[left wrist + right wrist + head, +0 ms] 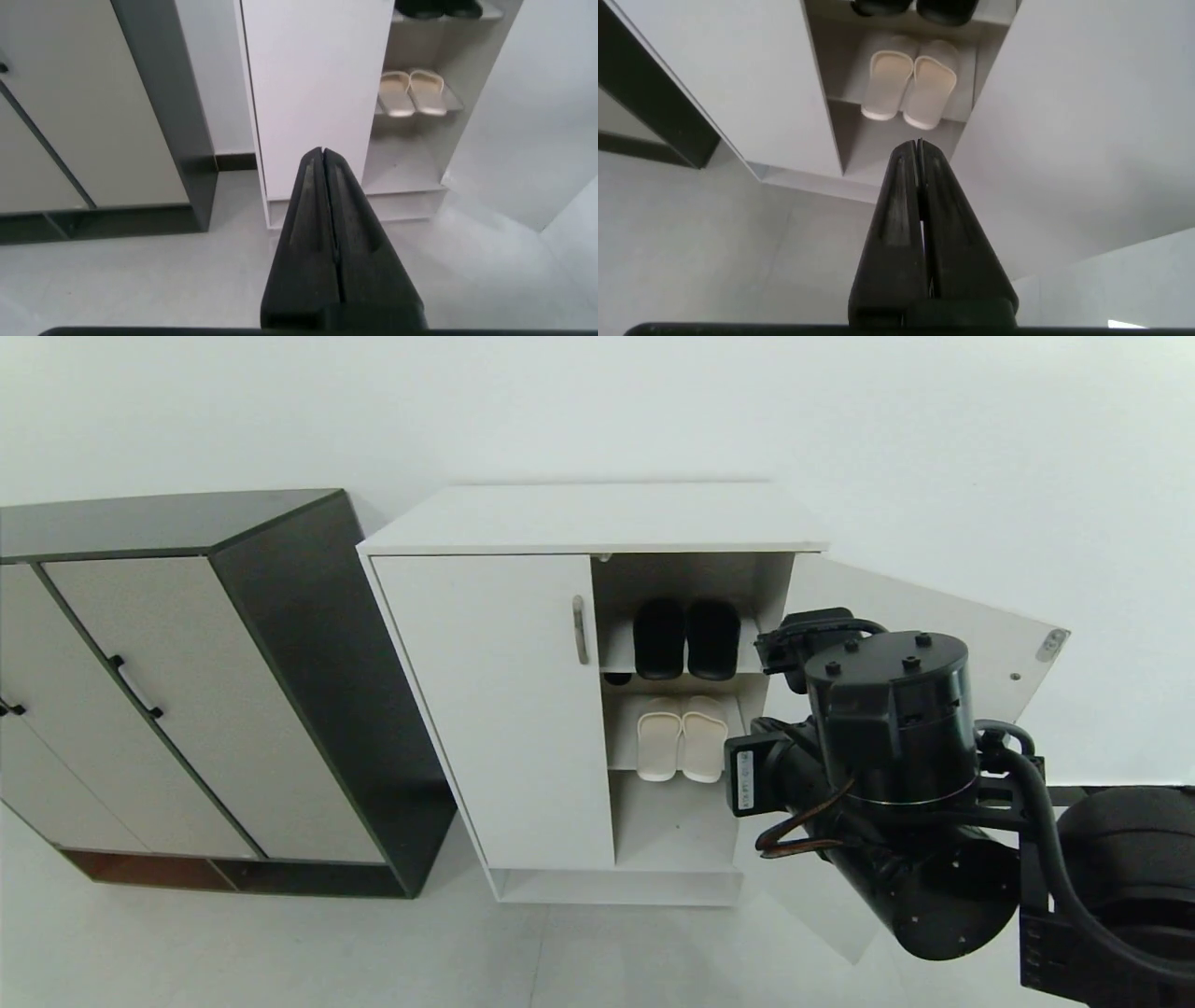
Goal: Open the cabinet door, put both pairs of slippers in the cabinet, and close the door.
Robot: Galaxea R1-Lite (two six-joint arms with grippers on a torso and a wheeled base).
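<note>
The white cabinet stands with its right door swung open and its left door closed. A black pair of slippers rests on the upper shelf, and a white pair of slippers lies on the shelf below. The white pair of slippers also appears ahead of my right gripper, which is shut, holds nothing and hovers in front of the open side, beside the door. My left gripper is shut and empty, low over the floor before the closed left door.
A dark cabinet with light doors stands close to the white one's left side. The bottom compartment of the white cabinet holds nothing. Pale floor spreads in front, and a plain wall rises behind.
</note>
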